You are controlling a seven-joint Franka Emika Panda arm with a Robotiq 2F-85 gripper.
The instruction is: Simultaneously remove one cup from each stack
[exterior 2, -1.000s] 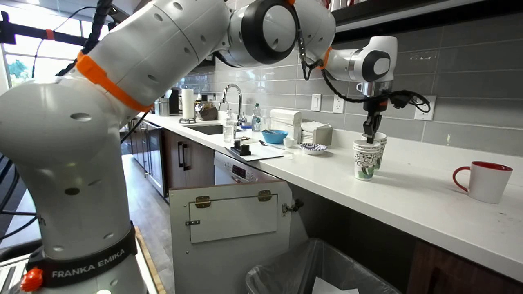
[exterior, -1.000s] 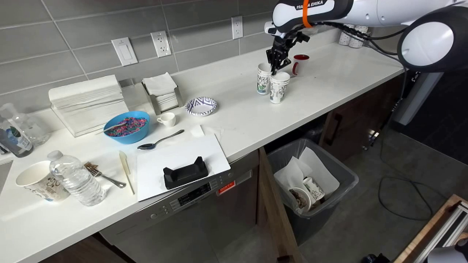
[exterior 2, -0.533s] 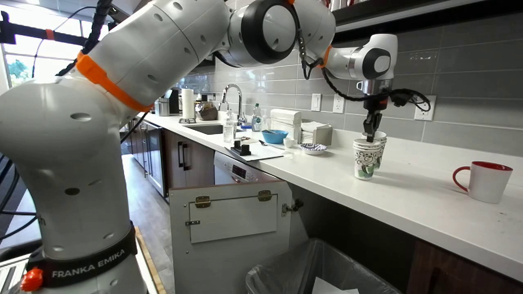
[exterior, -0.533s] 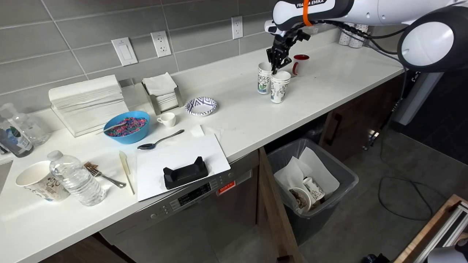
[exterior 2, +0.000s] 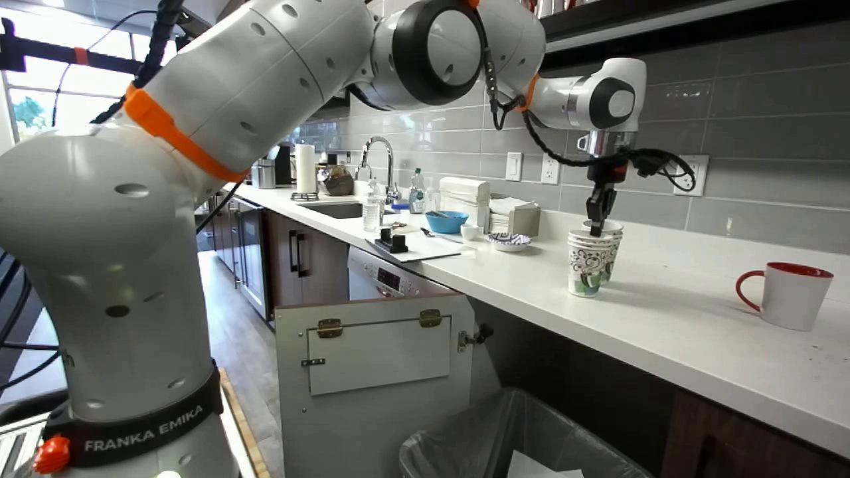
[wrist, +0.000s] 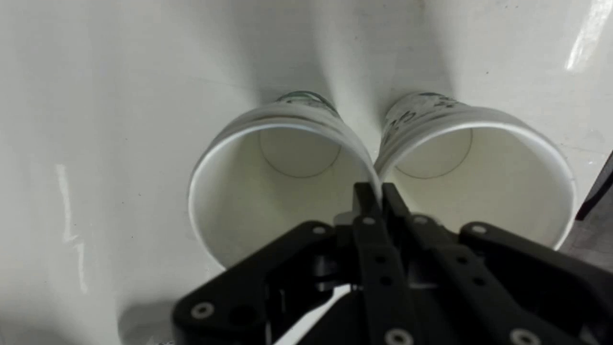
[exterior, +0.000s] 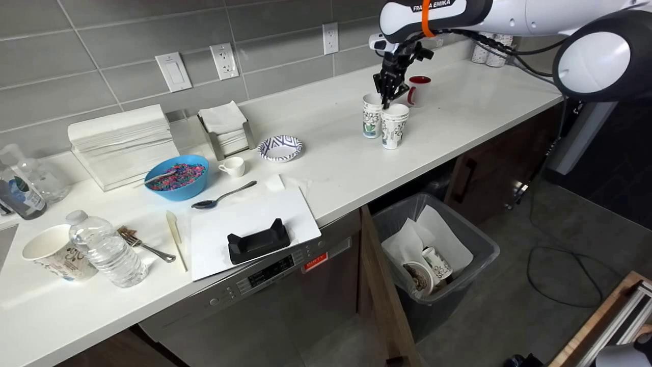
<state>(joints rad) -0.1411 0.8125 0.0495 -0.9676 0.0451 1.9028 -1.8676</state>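
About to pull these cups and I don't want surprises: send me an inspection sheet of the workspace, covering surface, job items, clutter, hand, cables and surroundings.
Surface: white countertop, faintly speckled in the wrist view.
Job items: edge-side cup stack and wall-side cup stack, side by side, rims meeting at the hand.
Clutter: red-lined mug, apart from the stacks; farther off, patterned bowl, blue bowl, spoon, water bottle.
Hand: seems shut on both rims, one finger inside each stack; how many cups it pinches, cannot tell.
Cables: wrist cable, higher than the stacks; floor cable, looped.
Surroundings: cabinet door open; lined bin, partly filled.
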